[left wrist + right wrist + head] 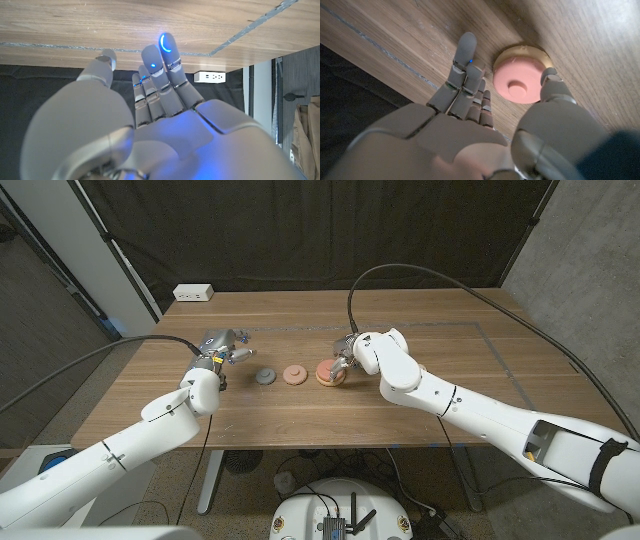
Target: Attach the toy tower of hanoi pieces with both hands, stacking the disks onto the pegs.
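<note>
Now my right hand (pixel 348 360) hovers spread and empty just beside the pink disk stacked on its tan wooden base (pixel 329 372), far nearer than my open left hand (pixel 222 348).

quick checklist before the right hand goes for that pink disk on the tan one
1. Right hand holds nothing, fingers apart: ok.
2. Round pink disk with centre knob sits on the wider tan wooden disk: ok.
3. Right hand is right beside the stack; whether a finger touches it: cannot tell.
4. Small grey disk and small salmon disk lie apart on the wooden table, left of the stack: ok.
5. Left hand holds nothing and stands apart from the grey disk: ok.
6. Pegs to stack onto: cannot tell.
</note>
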`<state>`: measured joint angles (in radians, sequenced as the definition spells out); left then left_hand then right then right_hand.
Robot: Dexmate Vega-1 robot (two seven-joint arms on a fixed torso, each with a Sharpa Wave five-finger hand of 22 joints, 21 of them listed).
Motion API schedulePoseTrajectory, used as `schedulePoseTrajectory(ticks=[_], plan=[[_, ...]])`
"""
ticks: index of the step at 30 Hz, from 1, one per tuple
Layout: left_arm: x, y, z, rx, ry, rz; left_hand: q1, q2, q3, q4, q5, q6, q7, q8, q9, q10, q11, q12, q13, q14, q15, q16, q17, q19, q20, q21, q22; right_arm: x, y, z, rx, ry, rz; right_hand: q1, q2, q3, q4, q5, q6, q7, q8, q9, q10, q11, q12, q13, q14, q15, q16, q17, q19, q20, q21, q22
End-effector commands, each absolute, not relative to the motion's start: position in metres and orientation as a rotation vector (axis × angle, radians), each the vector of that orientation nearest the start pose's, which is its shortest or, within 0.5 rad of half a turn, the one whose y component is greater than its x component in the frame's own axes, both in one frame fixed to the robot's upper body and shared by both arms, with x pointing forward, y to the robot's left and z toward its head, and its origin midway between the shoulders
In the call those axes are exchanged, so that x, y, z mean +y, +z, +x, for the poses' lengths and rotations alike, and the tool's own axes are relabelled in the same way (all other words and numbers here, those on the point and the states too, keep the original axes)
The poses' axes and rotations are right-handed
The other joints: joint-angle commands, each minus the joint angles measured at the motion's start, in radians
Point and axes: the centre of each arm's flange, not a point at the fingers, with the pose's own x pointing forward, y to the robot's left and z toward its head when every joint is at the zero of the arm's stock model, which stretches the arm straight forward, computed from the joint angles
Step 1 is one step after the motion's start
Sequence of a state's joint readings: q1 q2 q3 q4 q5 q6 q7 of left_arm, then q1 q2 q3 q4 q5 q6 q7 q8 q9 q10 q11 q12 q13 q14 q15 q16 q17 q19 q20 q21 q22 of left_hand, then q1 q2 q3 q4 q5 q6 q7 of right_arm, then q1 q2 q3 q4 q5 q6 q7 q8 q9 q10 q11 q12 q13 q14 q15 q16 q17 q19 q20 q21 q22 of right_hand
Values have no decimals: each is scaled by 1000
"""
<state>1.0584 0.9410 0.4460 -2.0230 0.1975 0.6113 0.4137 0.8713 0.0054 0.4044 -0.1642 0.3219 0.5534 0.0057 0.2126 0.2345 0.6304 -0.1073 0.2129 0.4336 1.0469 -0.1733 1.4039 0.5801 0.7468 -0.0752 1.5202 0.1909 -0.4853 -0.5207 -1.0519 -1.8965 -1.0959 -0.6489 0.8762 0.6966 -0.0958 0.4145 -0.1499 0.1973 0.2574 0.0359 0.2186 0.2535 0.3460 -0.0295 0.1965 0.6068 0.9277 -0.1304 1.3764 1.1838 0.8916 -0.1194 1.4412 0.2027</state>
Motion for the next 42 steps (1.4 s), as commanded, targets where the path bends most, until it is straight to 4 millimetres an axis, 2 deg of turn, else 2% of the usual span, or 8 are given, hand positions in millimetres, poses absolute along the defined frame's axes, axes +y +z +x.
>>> schedulePoseTrajectory(ticks=[1, 9, 18, 36, 42], plan=[[305, -19, 549, -416, 376, 1126, -5, -2, 8, -2, 3, 7, -4, -2, 6, 5, -5, -2, 3, 2, -46, 4, 2, -2, -131, 3, 2, -55, 7, 559, -196, 236, -1804, 18, 14, 13, -2, 10, 15, -1, 9, 7, 19, -1, 11, -1, 14, -87, -2, 5, 3, -96, -1, 2], [294, -16, 552, -426, 351, 1143, -5, -3, 9, -2, 2, 6, -4, -2, 6, 4, -6, -2, 3, -2, -47, -1, -6, -3, -131, 4, 2, -69, 8, 554, -259, 192, -1726, 43, 36, 30, -8, 23, 43, -12, 22, 12, 48, -17, 23, 2, 37, -88, 9, 16, 17, -97, 8, 5], [293, -12, 546, -429, 374, 1143, -4, -4, 11, -2, 2, 5, -4, -3, 6, 6, -5, -2, 4, -2, -47, -2, -8, -3, -131, 5, 2, -81, 9, 551, -303, 151, -1672, 69, 52, 47, -13, 38, 78, -25, 37, 18, 81, -34, 34, 7, 67, -88, 28, 29, 33, -98, 17, 5], [296, -19, 535, -411, 400, 1123, -6, -6, 14, -1, 1, 3, -5, -3, 6, 2, -6, -4, 2, 4, -47, 5, -5, -3, -131, 5, 2, -104, 6, 545, -362, 92, -1599, 103, 63, 67, -17, 60, 128, -54, 56, 24, 134, -55, 49, 16, 117, -88, 65, 44, 63, -98, 37, 11], [297, -22, 534, -404, 400, 1117, -7, -6, 15, -1, 1, 2, -5, -4, 6, -2, -5, -5, 3, 6, -46, 8, -2, -4, -131, 5, 2, -109, 3, 545, -367, 88, -1582, 106, 65, 69, -16, 63, 134, -52, 58, 25, 137, -57, 49, 18, 125, -87, 72, 45, 66, -98, 40, 11]])
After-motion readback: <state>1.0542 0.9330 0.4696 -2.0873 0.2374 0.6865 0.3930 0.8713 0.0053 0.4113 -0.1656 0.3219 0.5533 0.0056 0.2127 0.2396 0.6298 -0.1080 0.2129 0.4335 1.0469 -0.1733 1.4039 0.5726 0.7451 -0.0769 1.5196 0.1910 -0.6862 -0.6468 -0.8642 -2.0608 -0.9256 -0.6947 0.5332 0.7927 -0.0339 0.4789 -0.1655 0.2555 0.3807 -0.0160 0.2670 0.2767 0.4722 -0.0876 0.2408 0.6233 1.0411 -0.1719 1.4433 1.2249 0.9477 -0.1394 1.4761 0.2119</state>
